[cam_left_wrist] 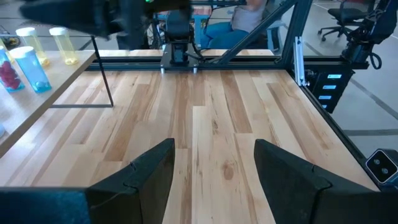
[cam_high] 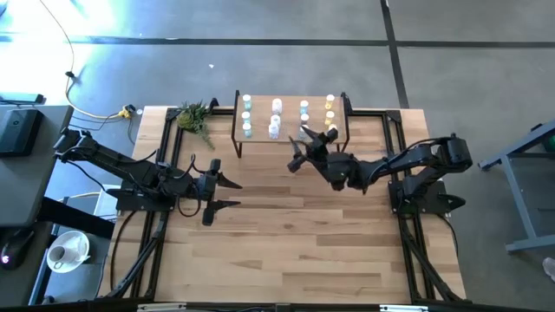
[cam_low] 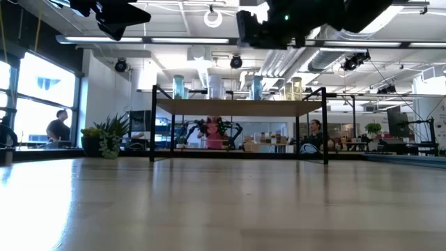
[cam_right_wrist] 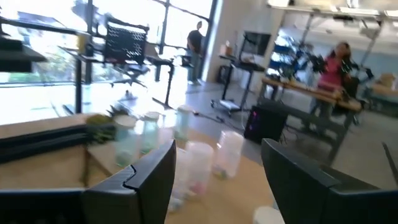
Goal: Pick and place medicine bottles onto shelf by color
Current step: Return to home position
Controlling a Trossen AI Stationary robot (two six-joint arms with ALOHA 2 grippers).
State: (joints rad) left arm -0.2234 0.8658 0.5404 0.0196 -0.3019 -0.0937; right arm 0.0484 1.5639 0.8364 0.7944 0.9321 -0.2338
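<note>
From above, the right hand [cam_high: 297, 147] hangs open and empty just in front of the shelf [cam_high: 260, 130], nearer it than the open, empty left hand [cam_high: 232, 194] over the worktop [cam_high: 286, 251]. Level across the worktop, the medicine bottles [cam_low: 216, 87] stand upright along the shelf top. The right wrist view has them just beyond its spread fingers [cam_right_wrist: 137, 180].
</note>
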